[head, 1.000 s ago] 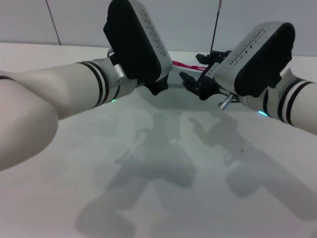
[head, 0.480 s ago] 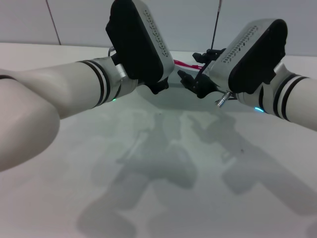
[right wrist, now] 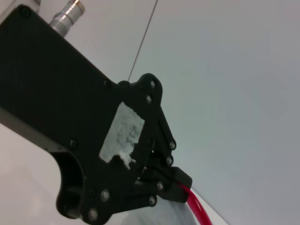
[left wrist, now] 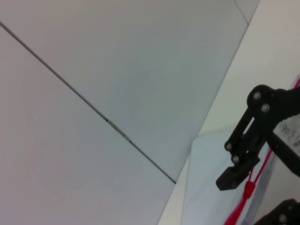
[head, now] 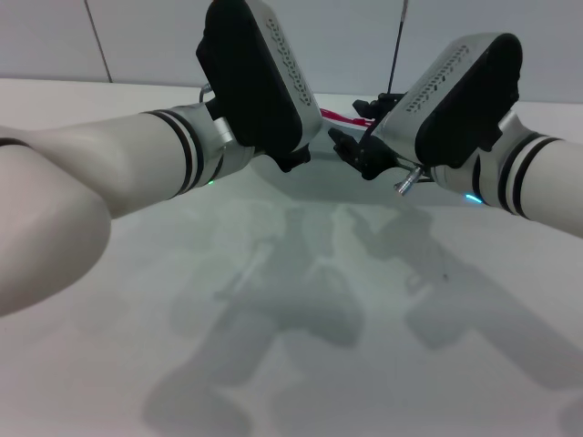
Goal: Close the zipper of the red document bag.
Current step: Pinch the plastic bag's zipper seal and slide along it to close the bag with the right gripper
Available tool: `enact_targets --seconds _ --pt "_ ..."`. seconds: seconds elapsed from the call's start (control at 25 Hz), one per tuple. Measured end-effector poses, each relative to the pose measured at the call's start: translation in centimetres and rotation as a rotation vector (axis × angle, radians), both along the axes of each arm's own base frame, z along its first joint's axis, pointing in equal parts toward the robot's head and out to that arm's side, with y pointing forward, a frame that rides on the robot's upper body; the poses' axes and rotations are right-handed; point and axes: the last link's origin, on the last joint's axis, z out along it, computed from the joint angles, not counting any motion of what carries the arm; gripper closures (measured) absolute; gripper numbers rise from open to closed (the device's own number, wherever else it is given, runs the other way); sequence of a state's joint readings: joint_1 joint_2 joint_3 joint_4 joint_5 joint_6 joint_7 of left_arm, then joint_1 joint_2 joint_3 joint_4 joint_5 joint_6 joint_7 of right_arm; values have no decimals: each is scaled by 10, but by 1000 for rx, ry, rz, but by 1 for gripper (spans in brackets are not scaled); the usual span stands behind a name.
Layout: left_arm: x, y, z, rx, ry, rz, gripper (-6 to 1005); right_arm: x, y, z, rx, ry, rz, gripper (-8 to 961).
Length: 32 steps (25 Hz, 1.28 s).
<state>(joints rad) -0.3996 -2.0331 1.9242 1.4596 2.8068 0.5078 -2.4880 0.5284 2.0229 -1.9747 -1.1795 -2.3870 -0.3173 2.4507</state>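
Both arms are working at the far middle of the white table (head: 301,364), the left tool pinching the thin red zipper (head: 342,117) of the translucent pale document bag (left wrist: 206,187), the right tool spread beside it, closing seemingly unfinished.

Head camera looks down; wrist cameras tilt wallward.

The document bag (left wrist: 206,187) looks like smooth, translucent pale plastic edged by a glossy red zipper (left wrist: 253,180), while the right gripper (right wrist: 176,185) is matt black, its links studded with shiny metal screws.
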Motion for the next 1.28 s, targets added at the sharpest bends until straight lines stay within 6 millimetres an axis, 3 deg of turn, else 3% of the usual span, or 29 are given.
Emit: enact_targets --seconds 0.68,0.88,1.28 --pt "0 0 1 7 -5 -3 973 0 3 -1 -4 23 -22 665" --pt "0 0 1 8 -7 -2 973 0 3 -1 -6 27 -24 768" --pt "-1 1 1 7 -6 1 972 3 3 -2 -7 24 -32 832"
